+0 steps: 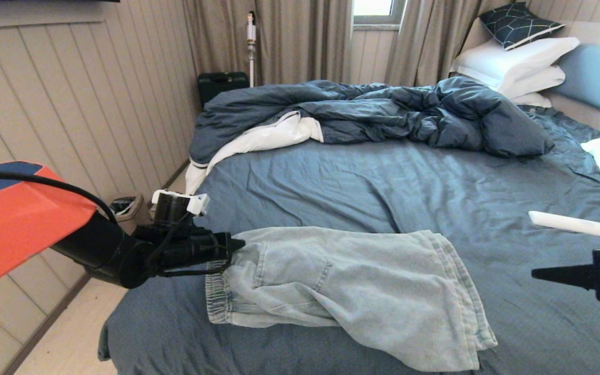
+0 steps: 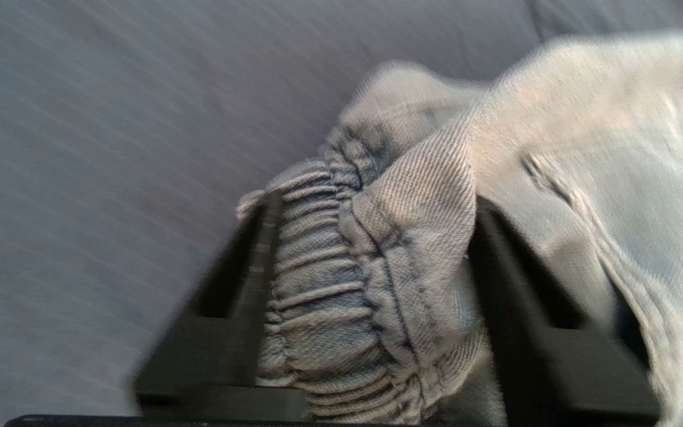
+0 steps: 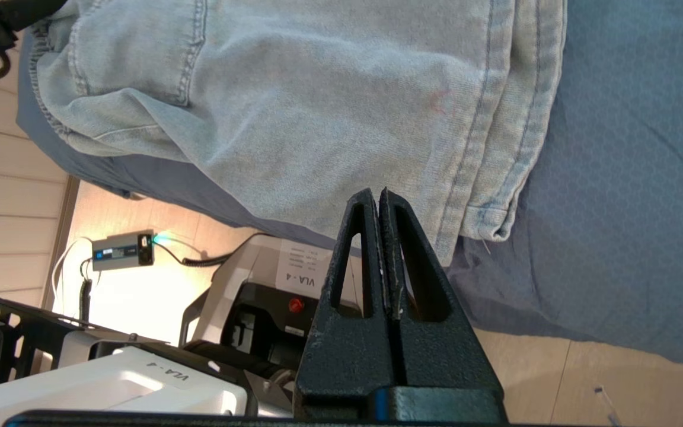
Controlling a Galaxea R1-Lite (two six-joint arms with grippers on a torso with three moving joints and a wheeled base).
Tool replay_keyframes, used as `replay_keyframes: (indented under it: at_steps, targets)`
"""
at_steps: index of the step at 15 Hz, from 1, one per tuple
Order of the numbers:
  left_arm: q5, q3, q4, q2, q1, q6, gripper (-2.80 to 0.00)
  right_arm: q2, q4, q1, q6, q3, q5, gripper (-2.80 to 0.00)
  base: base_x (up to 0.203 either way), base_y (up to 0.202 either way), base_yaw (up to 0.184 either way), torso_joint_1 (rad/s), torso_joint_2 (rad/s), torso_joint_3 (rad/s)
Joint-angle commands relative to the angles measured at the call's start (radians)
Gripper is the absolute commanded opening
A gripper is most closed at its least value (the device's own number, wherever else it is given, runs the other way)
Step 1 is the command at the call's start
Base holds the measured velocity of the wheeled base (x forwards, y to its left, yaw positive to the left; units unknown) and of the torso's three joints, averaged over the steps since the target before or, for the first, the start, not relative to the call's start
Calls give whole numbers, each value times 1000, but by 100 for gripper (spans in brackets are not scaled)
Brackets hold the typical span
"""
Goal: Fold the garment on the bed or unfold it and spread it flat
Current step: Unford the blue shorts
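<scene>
With the left pincer (image 2: 371,284) clamped on the bunched elastic waistband of the pale blue denim shorts (image 1: 352,291) and the right pincer (image 1: 539,274) closed empty, the thick gathered cloth could slip free near the slate-blue bed (image 1: 383,182) edge.

pale denim shorts (image 1: 352,291), folded, on bed (image 1: 383,177)

My left pincer (image 1: 229,250) is black, on an orange-and-navy arm; garment (image 1: 352,291) pale washed blue, faded, with darker blue along its gathered waistband; bed (image 1: 383,182) sheet slate blue; duvet (image 1: 383,112) dark blue, lined white; pillows (image 1: 513,62) white; cushion (image 1: 519,23) dark with pale geometric lines.
</scene>
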Motion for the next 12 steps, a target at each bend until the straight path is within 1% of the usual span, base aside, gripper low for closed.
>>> replay_keyframes:
  at_steps: [1,3,6,8,12]
  targets:
    - [-23,15,-5,-5,0,-2,-280,19,-7,-1,-1,3,3,-280,0,0,0,0,0,0]
    - [-22,7,-7,-6,-1,-4,-280,61,-51,-4,3,2,-1,-280,0,0,0,0,0,0]
    - [-18,0,-33,-8,-1,-2,-280,213,-147,-8,11,-18,-8,-280,0,0,0,0,0,0]
    - [-18,-2,-39,-4,-1,-2,-280,313,-191,-5,16,-62,-13,-280,0,0,0,0,0,0]
    - [-18,-11,-44,5,-1,-3,-280,474,-208,0,27,-197,-17,-280,0,0,0,0,0,0]
